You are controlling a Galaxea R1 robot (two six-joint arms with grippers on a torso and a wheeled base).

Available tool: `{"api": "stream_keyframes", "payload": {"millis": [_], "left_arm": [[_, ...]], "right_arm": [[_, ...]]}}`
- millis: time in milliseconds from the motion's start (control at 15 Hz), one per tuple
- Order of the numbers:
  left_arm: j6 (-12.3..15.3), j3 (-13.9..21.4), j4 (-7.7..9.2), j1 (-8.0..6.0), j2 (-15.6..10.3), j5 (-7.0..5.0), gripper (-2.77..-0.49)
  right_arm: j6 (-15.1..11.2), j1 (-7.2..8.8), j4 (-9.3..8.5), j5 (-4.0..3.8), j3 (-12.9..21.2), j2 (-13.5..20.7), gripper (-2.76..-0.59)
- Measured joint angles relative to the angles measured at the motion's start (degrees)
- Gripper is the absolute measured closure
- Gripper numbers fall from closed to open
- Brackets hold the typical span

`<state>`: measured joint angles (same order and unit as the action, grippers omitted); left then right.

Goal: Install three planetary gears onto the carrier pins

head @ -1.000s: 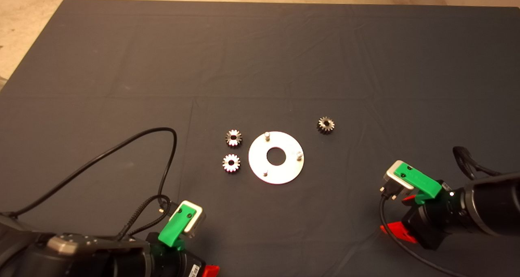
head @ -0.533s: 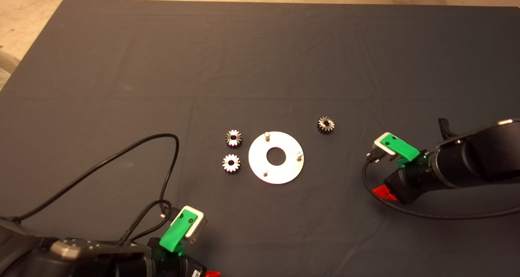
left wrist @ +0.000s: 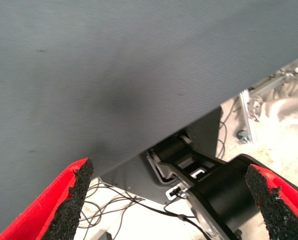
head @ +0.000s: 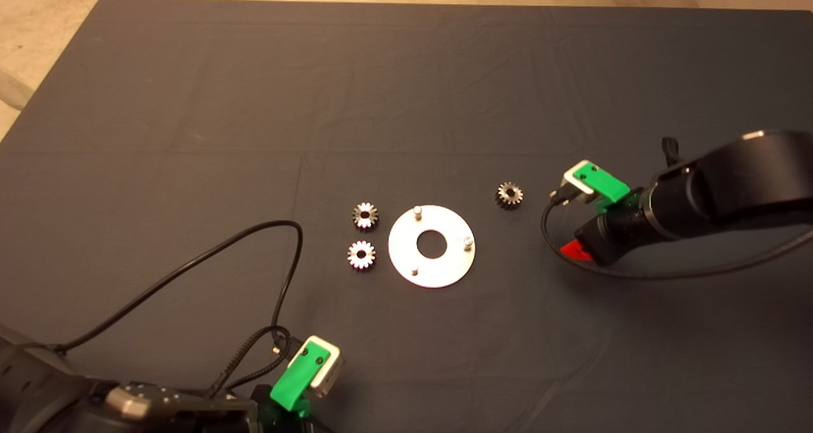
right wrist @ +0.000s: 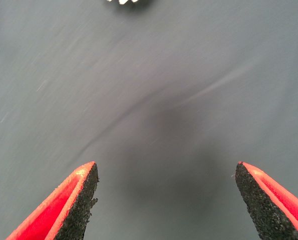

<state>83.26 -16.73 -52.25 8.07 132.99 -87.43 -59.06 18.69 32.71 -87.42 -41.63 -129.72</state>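
1. Two red fingers of the right gripper [right wrist: 166, 200] stand wide apart in its wrist view, with bare dark mat [right wrist: 154, 100] between the pads and nothing held. In the head view we log this gripper [head: 575, 250] above the mat, just right of the lone planetary gear [head: 509, 195].
2. We see only a sliver of that gear's teeth [right wrist: 123, 1] at the edge of the right wrist view, ahead of the open fingers and not between them.
3. This right-hand gear lies flat on the mat, apart from the round plate [head: 432, 246] and up-right of it.
4. The plate lies flat near mid-mat, with a large centre hole. Three carrier pins stand upright near its rim: one at the far side [head: 417, 211], one at the right [head: 467, 242], one at the near-left [head: 414, 270]. All three are bare.
5. Two more planetary gears lie flat just left of the plate, not touching it: the farther one [head: 365, 215] and the nearer one [head: 361, 254], close together.
6. The left gripper [left wrist: 171, 200] sits at the lower left edge of the head view, well apart from the parts. Its fingers are spread wide and empty over the mat's edge, with cables and floor [left wrist: 289, 130] beyond.
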Motion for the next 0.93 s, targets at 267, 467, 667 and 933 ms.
{"api": "stream_keyframes", "payload": {"millis": [267,467,667,933], "left_arm": [[0.0,-0.02,-0.21,0.24,0.43,-0.02,-2.18],[0.0,-0.02,-0.32,0.33,0.5,0.0,-2.18],[0.0,-0.02,-0.32,0.33,0.5,-0.05,-2.18],[0.0,-0.02,-0.32,0.33,0.69,-0.02,-2.18]], "right_arm": [[0.57,0.18,-0.03,2.62,-2.96,-0.32,-2.02],[0.55,0.18,-0.02,5.43,-4.59,-0.57,-2.02],[0.52,0.18,-0.01,8.16,-4.59,-0.79,-2.02],[0.5,0.16,-0.01,11.05,-6.18,-2.08,-2.02]]}}
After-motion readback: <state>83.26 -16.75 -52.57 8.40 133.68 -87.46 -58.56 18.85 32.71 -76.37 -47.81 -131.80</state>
